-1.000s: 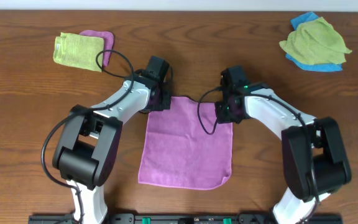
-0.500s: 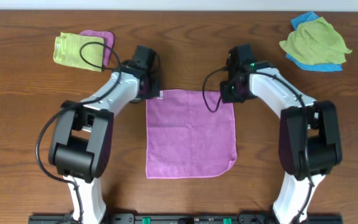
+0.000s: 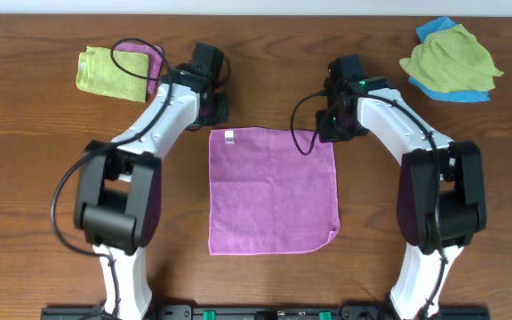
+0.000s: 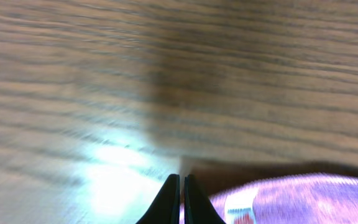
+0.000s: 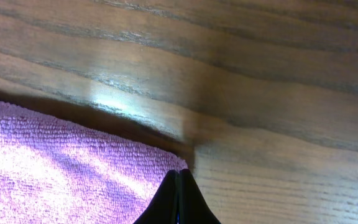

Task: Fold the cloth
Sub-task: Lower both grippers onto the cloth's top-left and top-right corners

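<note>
- Left green cloth [image 3: 111, 73]: well out to the left of the left jaws, lying on top of a small purple cloth [image 3: 149, 60] that shows at its right edge.
- Left gripper [image 4: 180, 179]: the jaws are pressed together with nothing between them. The tips sit over bare table [image 4: 166, 74].
- Cloth [image 3: 272, 191]: spread flat in a square between the two grippers, running from the jaws back toward the arm bases. Its far-left corner lies just to the right of the left jaws; whether it touches them cannot be told.
- Label [image 4: 241, 210]: white, on the cloth near that corner, to the right of the left jaws.
- Right gripper [image 5: 179, 174]: the jaws are closed tight. The cloth's far-right corner comes up to the tips from their left, with bare wood ahead and to their right. Whether any fabric is pinched cannot be told.
- Right green cloth [image 3: 452, 58]: crumpled, well out to the right of the right jaws, lying over a blue cloth [image 3: 434, 31] that shows at its edges.
</note>
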### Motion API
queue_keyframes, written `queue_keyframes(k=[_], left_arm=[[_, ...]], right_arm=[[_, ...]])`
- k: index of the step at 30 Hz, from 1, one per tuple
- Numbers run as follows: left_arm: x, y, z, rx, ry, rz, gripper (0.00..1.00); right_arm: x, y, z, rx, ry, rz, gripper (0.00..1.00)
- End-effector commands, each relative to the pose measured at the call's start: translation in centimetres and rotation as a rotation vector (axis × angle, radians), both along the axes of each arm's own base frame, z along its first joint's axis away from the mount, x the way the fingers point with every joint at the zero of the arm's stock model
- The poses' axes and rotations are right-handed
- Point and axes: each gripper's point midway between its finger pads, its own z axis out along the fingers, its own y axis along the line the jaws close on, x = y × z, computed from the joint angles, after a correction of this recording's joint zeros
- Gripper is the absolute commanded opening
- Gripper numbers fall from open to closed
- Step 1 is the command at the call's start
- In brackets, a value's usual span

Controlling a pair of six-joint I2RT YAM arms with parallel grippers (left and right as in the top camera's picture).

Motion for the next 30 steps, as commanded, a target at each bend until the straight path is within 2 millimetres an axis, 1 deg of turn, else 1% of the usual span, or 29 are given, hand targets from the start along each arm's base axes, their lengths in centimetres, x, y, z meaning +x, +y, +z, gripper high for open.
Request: queue_keyframes(k=[1,3,5,8,10,12,14,15,18,22,26,30], left_arm=[[0.5,1.0,4.6,0.003,-0.084,0.020,0.06],[-0.6,1.2,5.8,0.007,-0.072,0.017,0.06],[-2.0,0.8,6.0,0.016,-0.040,-0.002,0.06],[-4.0,-0.9,4.1,0.025,0.006,-0.039,0.06],[-5.1,-2.8,2.4,0.007,0.013,-0.079,0.06],[-5.7,-4.2,1.4,-0.004,0.002,-0.094,0.06],[-6.0,-4.9,0.8,-0.007,-0.004,-0.101,0.06],[-6.2,-4.7,0.4,-0.008,0.001,-0.091,0.06],[-6.4,-3.5,-0.2,0.004,0.020,-0.059,0.06],[-7.5,-1.8,-2.1,0.045,0.052,-0.022,0.06],[-7.6,-1.7,-3.0,0.041,0.037,-0.021,0.06],[-6.9,-1.9,-3.1,0.030,0.013,-0.019,0.06]], right_arm=[[0.4,0.2,0.5,-0.011,-0.007,0.016,0.01],[0.4,0.2,0.5,-0.012,-0.003,0.016,0.01],[0.2,0.2,0.6,-0.011,0.002,0.009,0.01],[0.2,0.3,0.6,-0.011,0.002,0.013,0.01],[0.2,0.4,0.6,-0.011,0.003,0.014,0.01],[0.2,0.4,0.6,-0.011,0.002,0.015,0.01],[0.2,0.4,0.6,-0.011,0.002,0.017,0.01],[0.1,0.5,0.6,-0.011,0.002,0.018,0.01],[0.2,0.5,0.6,-0.012,0.000,0.024,0.02],[0.4,0.6,0.6,-0.011,-0.010,0.031,0.01],[0.5,0.6,0.6,-0.011,-0.014,0.038,0.02],[0.6,0.7,0.7,-0.011,-0.018,0.046,0.02]])
